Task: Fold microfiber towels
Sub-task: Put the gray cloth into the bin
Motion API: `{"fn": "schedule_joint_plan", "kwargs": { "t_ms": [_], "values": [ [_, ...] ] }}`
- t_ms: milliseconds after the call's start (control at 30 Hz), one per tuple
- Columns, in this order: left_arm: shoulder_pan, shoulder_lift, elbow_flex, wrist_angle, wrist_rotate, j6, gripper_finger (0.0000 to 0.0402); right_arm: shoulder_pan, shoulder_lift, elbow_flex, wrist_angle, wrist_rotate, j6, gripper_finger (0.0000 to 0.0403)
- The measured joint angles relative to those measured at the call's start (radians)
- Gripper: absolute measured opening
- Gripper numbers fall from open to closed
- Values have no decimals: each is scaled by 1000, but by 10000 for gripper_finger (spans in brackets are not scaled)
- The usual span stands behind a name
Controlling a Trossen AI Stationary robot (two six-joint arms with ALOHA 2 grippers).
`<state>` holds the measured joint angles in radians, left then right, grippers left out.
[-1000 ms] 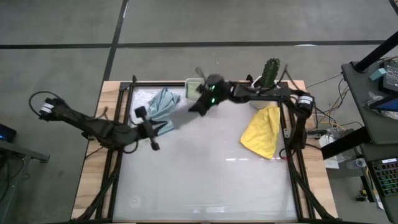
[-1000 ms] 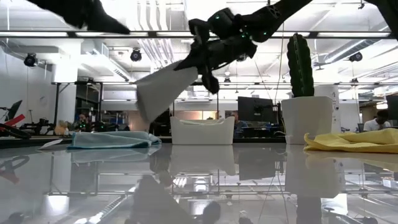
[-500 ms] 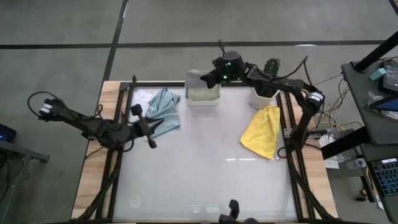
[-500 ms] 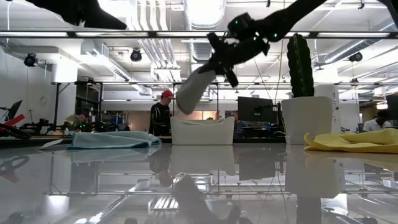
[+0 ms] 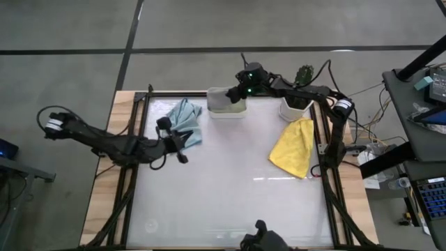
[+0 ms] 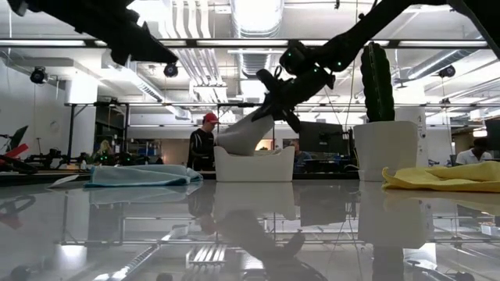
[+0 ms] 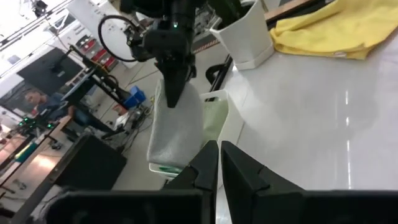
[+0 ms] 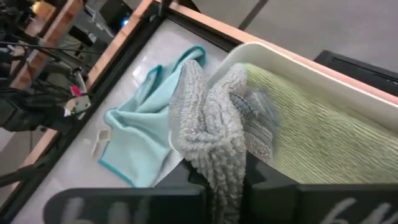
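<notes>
My right gripper (image 8: 217, 182) is shut on a folded grey towel (image 6: 242, 136) over the white tub (image 5: 226, 106) at the table's far edge. A sage green towel (image 8: 311, 143) lies inside the tub. A pale blue towel (image 5: 185, 120) lies crumpled on the table left of the tub. A yellow towel (image 5: 293, 146) lies at the right edge. My left gripper (image 5: 180, 146) hangs shut above the table, just near of the pale blue towel, touching nothing. My right gripper pinches the grey towel's upper end (image 8: 221, 158) between its two fingers, several bunched layers together. The fingers slant down from the table's right. The towel hangs below them, and its lower end (image 6: 234, 147) dips behind the tub's rim.
A cactus in a white pot (image 5: 298, 97) stands right of the tub at the far edge. People show in the room beyond the table (image 6: 205, 140). The table's middle and near part (image 5: 230, 195) are bare.
My right gripper has carried the grey towel toward the table's far edge and down, from over the table to over the tub; the towel's lower end now hangs into the tub. My left gripper has drifted a little toward the right and down.
</notes>
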<state>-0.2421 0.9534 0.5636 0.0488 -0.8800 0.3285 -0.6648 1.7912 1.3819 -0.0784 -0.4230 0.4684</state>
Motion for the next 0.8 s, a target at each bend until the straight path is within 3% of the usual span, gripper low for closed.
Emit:
{"fn": "schedule_joint_plan", "kwargs": {
  "t_ms": [167, 333, 533, 800],
  "values": [
    [56, 69, 0, 70, 21, 3, 6, -12, 0, 0, -46, 13, -18, 13],
    [132, 143, 1, 175, 177, 1, 6, -12, 0, -2, -102, 108, -60, 13],
    [215, 239, 23, 244, 299, 0, 6, -10, 0, -2, -104, 111, -68, 14],
    [408, 345, 112, 248, 569, 0, 6, -6, 0, -2, -132, 110, -80, 83]
  ]
}}
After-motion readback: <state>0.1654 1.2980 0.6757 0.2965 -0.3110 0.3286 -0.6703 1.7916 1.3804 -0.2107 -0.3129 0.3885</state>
